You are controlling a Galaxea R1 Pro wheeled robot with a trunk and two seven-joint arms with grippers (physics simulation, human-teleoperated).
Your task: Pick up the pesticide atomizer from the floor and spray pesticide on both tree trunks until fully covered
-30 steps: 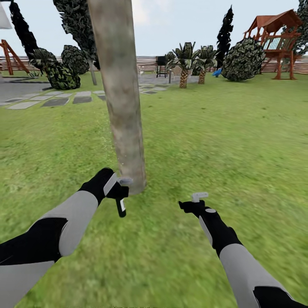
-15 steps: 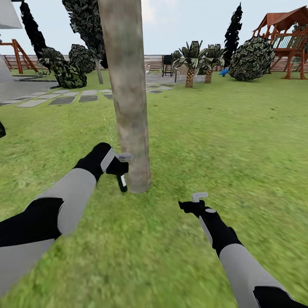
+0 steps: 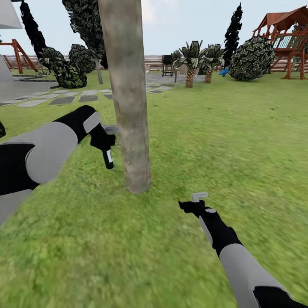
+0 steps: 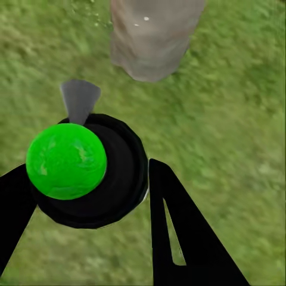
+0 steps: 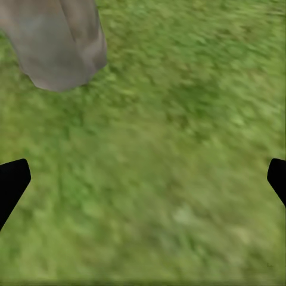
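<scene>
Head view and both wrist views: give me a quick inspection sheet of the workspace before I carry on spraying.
Surface: green lawn, blurred in places.
Job's things: sprayer held beside the tree trunk; pale specks on the bark near it.
Clutter: nothing seen on the grass nearby.
Tools: left tool shut on the sprayer; right tool open, low over the grass, holding nothing.
Cables: nothing seen.
Surroundings: stepping stones, bushes, palms, wooden play tower, fence.
</scene>
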